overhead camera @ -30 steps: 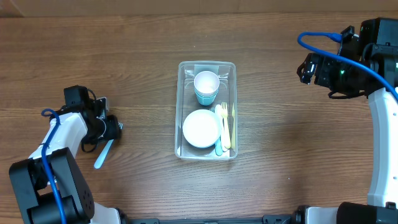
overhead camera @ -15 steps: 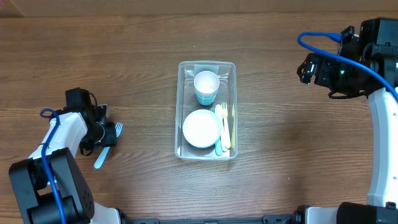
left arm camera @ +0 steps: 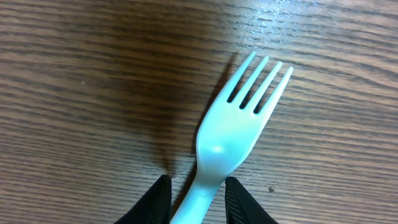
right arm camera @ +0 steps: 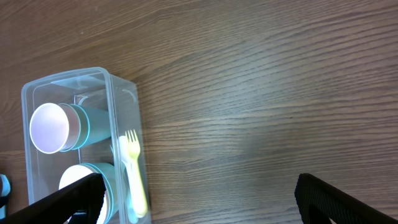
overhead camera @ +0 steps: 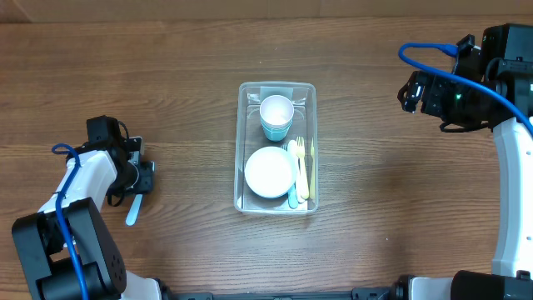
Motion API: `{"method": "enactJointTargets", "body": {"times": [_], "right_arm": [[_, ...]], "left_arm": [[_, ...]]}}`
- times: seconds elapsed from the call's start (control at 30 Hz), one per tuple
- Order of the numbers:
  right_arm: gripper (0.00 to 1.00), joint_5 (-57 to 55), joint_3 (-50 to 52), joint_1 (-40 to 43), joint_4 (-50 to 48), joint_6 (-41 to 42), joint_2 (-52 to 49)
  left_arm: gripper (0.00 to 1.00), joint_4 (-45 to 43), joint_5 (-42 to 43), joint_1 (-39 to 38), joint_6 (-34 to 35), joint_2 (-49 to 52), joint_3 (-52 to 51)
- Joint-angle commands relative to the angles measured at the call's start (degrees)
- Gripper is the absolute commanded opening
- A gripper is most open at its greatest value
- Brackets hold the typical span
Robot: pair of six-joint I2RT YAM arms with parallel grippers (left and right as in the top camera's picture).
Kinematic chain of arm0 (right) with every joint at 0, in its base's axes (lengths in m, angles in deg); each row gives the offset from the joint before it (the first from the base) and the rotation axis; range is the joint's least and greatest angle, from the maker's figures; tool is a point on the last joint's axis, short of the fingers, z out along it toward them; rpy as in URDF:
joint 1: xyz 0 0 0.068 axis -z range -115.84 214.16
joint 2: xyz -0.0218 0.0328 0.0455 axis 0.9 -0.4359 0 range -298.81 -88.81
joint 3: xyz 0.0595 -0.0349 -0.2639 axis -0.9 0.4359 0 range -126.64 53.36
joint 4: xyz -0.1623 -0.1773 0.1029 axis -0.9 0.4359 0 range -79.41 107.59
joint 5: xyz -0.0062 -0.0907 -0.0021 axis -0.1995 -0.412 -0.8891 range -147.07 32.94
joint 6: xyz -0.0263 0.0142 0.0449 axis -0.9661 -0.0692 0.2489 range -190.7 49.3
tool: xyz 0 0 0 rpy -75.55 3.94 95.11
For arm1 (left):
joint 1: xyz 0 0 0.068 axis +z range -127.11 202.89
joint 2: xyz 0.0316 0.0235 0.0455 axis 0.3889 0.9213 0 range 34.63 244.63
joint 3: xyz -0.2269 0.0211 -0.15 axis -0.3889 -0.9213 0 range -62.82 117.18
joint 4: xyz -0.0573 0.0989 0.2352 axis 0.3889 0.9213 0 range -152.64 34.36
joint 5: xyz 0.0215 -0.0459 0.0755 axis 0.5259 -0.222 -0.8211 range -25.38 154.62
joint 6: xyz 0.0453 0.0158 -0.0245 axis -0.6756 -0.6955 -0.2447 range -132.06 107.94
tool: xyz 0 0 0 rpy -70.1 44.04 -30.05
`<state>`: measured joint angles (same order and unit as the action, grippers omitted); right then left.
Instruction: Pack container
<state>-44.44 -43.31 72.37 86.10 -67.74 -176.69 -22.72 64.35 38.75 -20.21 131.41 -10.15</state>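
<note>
The container [overhead camera: 240,125] is a clear tub in the middle of the table, also seen in the right wrist view [right arm camera: 118,81]. It holds a teal cup [overhead camera: 276,112], a teal bowl [overhead camera: 269,172] and pale forks [overhead camera: 304,167]. A light blue fork [left arm camera: 230,137] lies on the wood at the left, its handle [overhead camera: 132,212] sticking out below my left gripper [overhead camera: 140,179]. That gripper [left arm camera: 198,186] straddles the fork's neck, jaws narrowly open: the right finger is at the handle, with a thin gap on the left. My right gripper [overhead camera: 408,92] hangs wide open [right arm camera: 199,193] at the far right, holding nothing.
Bare wooden tabletop surrounds the tub on all sides. The right arm's blue cable [overhead camera: 416,52] loops at the top right. The left arm's base [overhead camera: 50,242] fills the lower left corner.
My left gripper has shifted over the fork so its tines no longer show from above, and its jaws have narrowed around the handle. The right arm and the tub have not moved.
</note>
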Motion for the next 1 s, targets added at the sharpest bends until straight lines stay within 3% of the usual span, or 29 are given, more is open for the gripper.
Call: {"method": "enactJointTargets", "body": {"times": [0.0, 0.07, 0.4, 0.63, 0.97], "right_arm": [[1.00, -0.13, -1.25, 0.17, -0.35, 0.09, 0.33], [1.00, -0.13, -1.25, 0.17, -0.35, 0.09, 0.33], [1.00, -0.13, -1.25, 0.17, -0.35, 0.09, 0.33], [1.00, -0.13, -1.25, 0.17, -0.35, 0.09, 0.33], [1.00, -0.13, -1.25, 0.17, -0.35, 0.09, 0.33]], "left_arm": [[0.19, -0.33, -1.44, -0.13, -0.85, 0.68, 0.22], [0.14, -0.17, -1.20, -0.13, -0.79, 0.68, 0.22], [0.11, 0.74, -1.18, -0.15, 1.31, 0.66, 1.92], [0.09, 10.93, -1.20, -1.64, 4.59, 0.61, 13.16], [0.13, 20.20, -3.43, -16.17, 8.81, 0.61, 26.29]]}}
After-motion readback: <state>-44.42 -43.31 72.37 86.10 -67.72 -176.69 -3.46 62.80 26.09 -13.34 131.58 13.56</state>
